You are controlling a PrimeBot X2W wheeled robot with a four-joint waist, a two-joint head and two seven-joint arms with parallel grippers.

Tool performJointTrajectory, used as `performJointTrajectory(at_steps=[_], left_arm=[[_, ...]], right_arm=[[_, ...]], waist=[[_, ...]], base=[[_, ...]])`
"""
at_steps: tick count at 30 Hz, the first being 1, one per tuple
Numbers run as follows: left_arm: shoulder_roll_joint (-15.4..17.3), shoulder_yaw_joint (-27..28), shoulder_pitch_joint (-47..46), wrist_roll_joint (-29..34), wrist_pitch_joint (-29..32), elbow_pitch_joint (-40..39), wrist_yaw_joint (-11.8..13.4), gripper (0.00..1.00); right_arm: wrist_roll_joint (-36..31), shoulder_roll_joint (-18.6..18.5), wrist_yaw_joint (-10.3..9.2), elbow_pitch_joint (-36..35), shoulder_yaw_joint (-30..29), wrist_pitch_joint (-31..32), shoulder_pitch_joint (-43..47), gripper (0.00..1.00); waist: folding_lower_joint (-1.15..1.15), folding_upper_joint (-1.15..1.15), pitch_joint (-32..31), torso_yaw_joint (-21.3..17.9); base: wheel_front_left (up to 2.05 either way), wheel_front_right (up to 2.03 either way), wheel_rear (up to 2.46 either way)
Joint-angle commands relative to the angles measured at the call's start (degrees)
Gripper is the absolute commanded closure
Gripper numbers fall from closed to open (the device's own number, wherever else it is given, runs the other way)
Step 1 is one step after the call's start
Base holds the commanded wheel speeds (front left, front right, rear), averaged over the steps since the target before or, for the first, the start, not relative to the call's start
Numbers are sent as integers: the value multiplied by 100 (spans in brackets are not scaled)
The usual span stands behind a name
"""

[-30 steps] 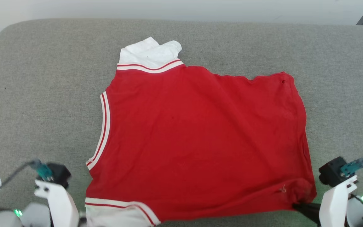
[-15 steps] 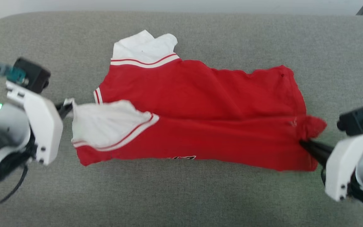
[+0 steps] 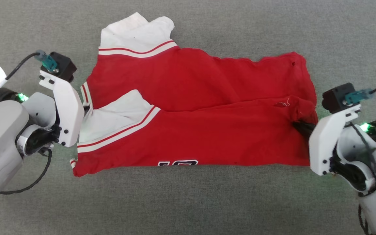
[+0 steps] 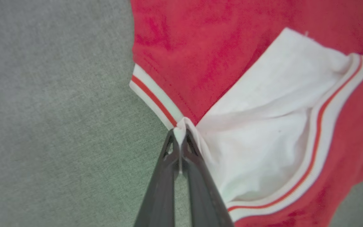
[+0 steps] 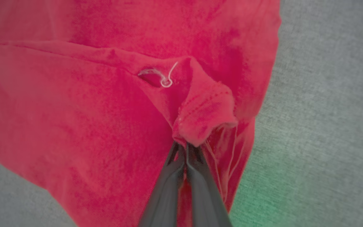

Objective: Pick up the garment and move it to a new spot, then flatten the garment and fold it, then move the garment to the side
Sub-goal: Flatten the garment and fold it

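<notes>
In the head view the garment (image 3: 201, 107) lies on the grey cloth surface (image 3: 188, 202), stretched across the middle with its length running from 9 o'clock to 3 o'clock. Its near part is doubled over the far part, and the edge of this upper layer crosses the red body from side to side. The left gripper (image 4: 179, 138) sits at the garment's 9 o'clock end. Its dark fingers are clenched on a small pinch of white cloth where the striped trim (image 4: 156, 99) meets the near sleeve (image 3: 116, 120). That sleeve lies open across the red cloth, toward 3 o'clock from the pinch. The right gripper (image 5: 185, 146) sits at the garment's 3 o'clock end, its fingers clamped tight on a bunched corner of the red hem (image 5: 205, 116). In the right wrist view a loose white thread (image 5: 165, 78) curls beside a small hole at about 11 o'clock from that bunch. The far sleeve (image 3: 135, 32) rests on the surface at the garment's 11 o'clock corner. A strip of black, white-edged lettering (image 3: 177, 162) peeks out along the 6 o'clock edge.
</notes>
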Motion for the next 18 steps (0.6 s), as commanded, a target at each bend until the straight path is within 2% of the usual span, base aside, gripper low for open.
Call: performJointTrajectory(at_steps=[1,2,3,4,5,6,7,8,11,15,18], left_arm=[[-47,-22,-44,-107,63,183,-61,100],[-119,-39,-40,-135,110,352,-108,100],[-182,-24,-28,-180,141,519,-135,95],[-225,-20,-29,-220,169,670,-165,75],[-251,-12,-45,-247,188,791,-161,64],[-268,45,-68,-309,142,888,-164,41],[-270,115,-104,-357,83,950,-152,5],[-262,136,-134,-386,69,973,-160,0],[-149,218,-149,-460,100,947,-101,0],[160,291,-117,-474,156,569,104,0],[478,354,18,-550,227,49,367,0]], right_arm=[[-30,26,-2,83,61,-38,-92,100],[-43,38,-2,148,101,-59,-140,100],[-46,71,-2,203,128,-110,-180,94],[-42,107,-2,244,128,-164,-217,78],[-56,119,-2,264,140,-228,-252,55],[-53,119,-2,259,163,-282,-276,21],[-30,126,-2,240,162,-345,-285,0],[-35,113,-2,213,120,-403,-282,0],[-99,97,-2,62,-34,-607,-205,0],[-213,160,-2,-274,-337,-882,7,0],[-331,269,-2,-576,-637,-1085,218,0]], waist=[[0,0,28,-29],[0,0,39,-37],[0,0,50,-47],[0,0,58,-56],[0,0,58,-60],[0,0,58,-62],[0,0,55,-64],[0,0,48,-60],[0,0,10,-38],[0,0,-57,-5],[0,0,-107,17]], base=[[0,0,0],[0,0,0],[0,0,0],[0,0,0],[0,0,0],[0,0,0],[0,0,0],[0,0,0],[0,0,0],[0,0,0],[0,0,0]])
